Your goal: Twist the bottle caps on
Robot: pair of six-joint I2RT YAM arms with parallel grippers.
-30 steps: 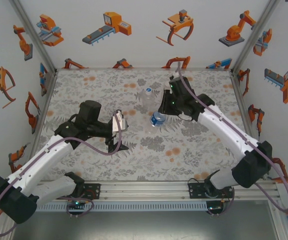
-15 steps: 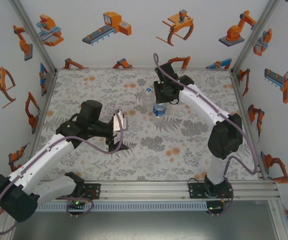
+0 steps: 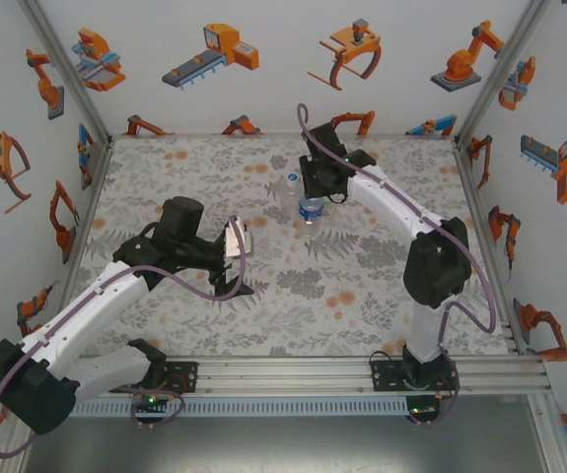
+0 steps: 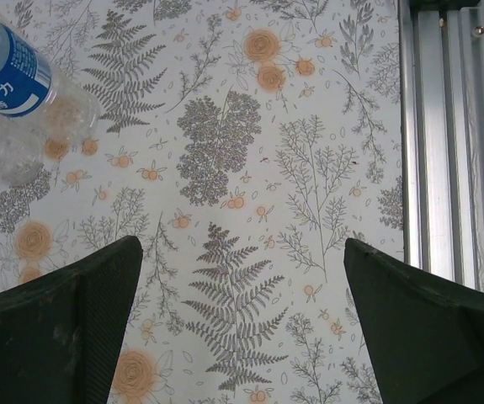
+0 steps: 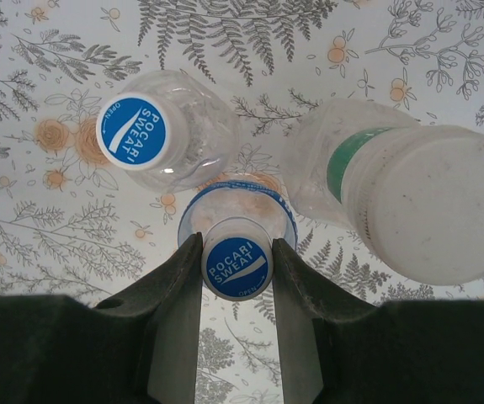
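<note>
Where the floral-print table point(image 3: 165, 177) runs toward its far edge, three bottles stand upright in a tight group, roughly 12 o'clock from table centre. The right arm point(image 3: 401, 212) extends over the group. The left arm point(image 3: 96, 296) lies toward 8 o'clock of centre, well apart from it.

Bottles, right wrist view:
- green-label bottle point(image 5: 343, 160): clear, nearest the lens, at 2 o'clock of the gripped one.
- plain bottle point(image 5: 195, 139): clear, crinkled shoulder, at 11 o'clock.
- blue-label bottle point(image 5: 237, 200): in the middle, with a blue band ringing its clear shoulder.
- Whether the bottle bodies touch: cannot tell.

Caps, each sitting on a neck (tightness cannot be judged):
- white cap point(image 5: 431, 202): wide, plain, faintly speckled, on the green-label bottle.
- plain bottle's cap point(image 5: 132, 132): small, blue, printed POCARI SWEAT in white.
- gripped cap point(image 5: 237, 268): same blue print, on the blue-label bottle.

Right gripper point(image 5: 237, 242): fingers narrowed onto the gripped cap, touching it at 9 and 3 o'clock.

Left gripper point(image 4: 242, 278): fingers spread wide, with bare table between them. The blue-label bottle sits at the 10 o'clock corner of its view, clear of the fingers.
</note>
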